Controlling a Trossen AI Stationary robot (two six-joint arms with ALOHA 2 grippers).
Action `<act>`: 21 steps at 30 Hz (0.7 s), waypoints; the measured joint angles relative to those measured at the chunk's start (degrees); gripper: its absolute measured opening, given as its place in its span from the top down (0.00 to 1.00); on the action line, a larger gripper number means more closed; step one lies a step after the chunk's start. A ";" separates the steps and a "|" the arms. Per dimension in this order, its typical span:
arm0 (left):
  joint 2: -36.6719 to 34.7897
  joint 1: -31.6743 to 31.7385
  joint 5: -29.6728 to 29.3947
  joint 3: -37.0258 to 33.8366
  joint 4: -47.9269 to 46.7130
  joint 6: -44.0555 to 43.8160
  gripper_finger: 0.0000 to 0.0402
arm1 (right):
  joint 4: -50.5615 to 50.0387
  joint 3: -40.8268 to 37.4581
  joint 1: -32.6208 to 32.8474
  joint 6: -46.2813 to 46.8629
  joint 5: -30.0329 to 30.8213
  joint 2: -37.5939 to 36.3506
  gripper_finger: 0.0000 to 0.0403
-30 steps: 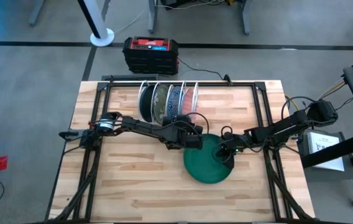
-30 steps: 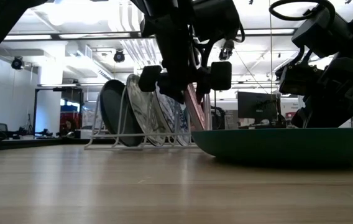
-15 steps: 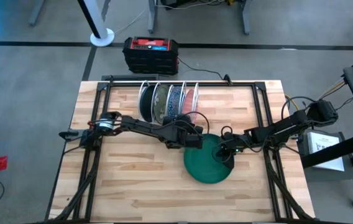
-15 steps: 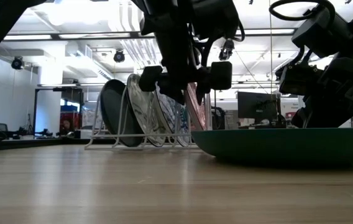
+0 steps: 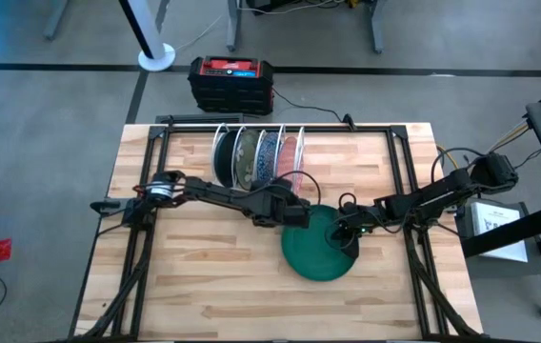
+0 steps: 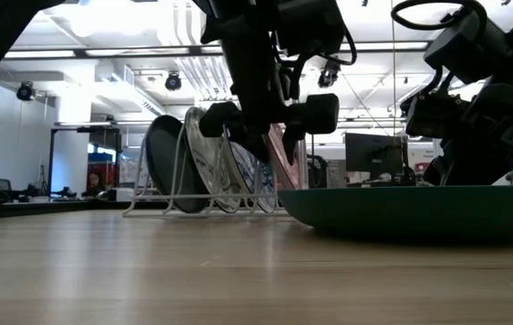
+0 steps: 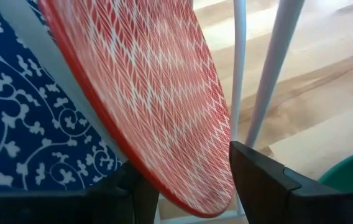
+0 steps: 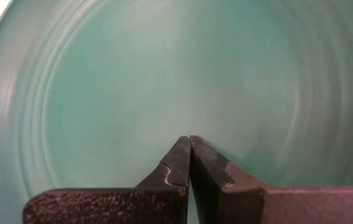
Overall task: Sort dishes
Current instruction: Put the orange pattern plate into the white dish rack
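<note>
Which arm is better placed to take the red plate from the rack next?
Left: its open pincer straddles the red plate rim. The right pincer is shut over the green plate.

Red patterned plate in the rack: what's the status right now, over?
Left gripper open astride red herringbone plate in white wire rack. Right gripper shut over green plate. Nothing blocking.
</note>
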 joint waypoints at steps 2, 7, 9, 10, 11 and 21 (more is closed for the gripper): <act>-0.29 0.00 0.68 0.00 -0.04 -0.03 0.57 | 0.00 0.00 0.00 0.00 0.00 0.00 1.00; -1.43 0.02 3.38 0.00 -0.21 -0.05 0.57 | -0.02 0.00 0.00 0.00 -0.04 0.00 1.00; -2.34 0.02 5.39 0.00 -0.41 -0.03 0.57 | -0.02 0.00 0.00 0.00 -0.04 0.00 1.00; -2.77 0.01 6.39 0.00 -0.68 -0.03 0.57 | -0.04 0.00 0.00 0.00 -0.04 0.00 1.00; -3.20 0.00 7.11 0.00 -0.96 -0.02 0.57 | -0.05 0.01 0.00 0.00 -0.04 0.00 1.00; -4.40 -0.02 11.70 0.00 -2.23 -0.07 0.56 | -0.15 0.00 0.00 0.00 -0.07 0.00 1.00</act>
